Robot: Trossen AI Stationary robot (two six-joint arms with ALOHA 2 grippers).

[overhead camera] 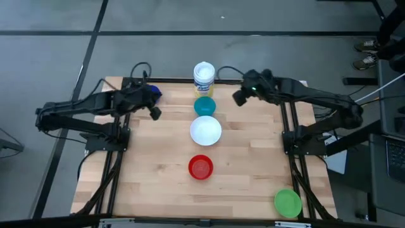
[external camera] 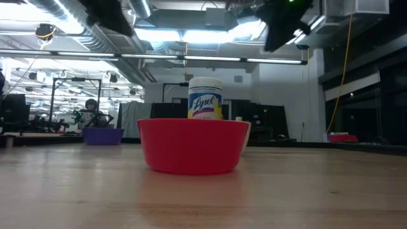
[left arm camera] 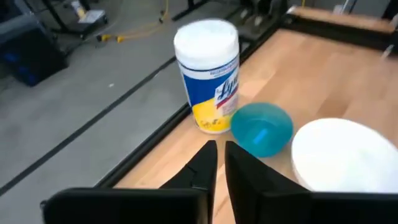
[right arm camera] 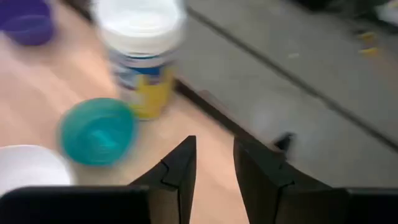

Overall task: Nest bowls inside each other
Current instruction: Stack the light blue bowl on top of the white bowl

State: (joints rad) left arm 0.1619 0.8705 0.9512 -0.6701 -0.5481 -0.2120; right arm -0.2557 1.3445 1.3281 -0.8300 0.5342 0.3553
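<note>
Five bowls stand rim up on the wooden table, and the white bowl (overhead camera: 205, 130) in the middle shows only a pale disc. The teal bowl (overhead camera: 204, 106) lies just beyond it and the red bowl (overhead camera: 200, 167) nearer the front. The green bowl (overhead camera: 288, 202) sits at the near right corner. The dark blue bowl (overhead camera: 154, 93) peeks out by my left arm at the far left. My left gripper (overhead camera: 154, 113) hangs above the table, left of the teal bowl, its fingers (left arm camera: 208, 158) a narrow slit apart. My right gripper (overhead camera: 240, 98) hangs open at the far right, nothing between its fingers (right arm camera: 180, 165).
A tall white-lidded canister (overhead camera: 204, 77) with a yellow and blue label stands at the table's far edge, right behind the teal bowl. Bare wood lies along the near left part of the table (overhead camera: 139, 183). Beyond the far edge is grey floor.
</note>
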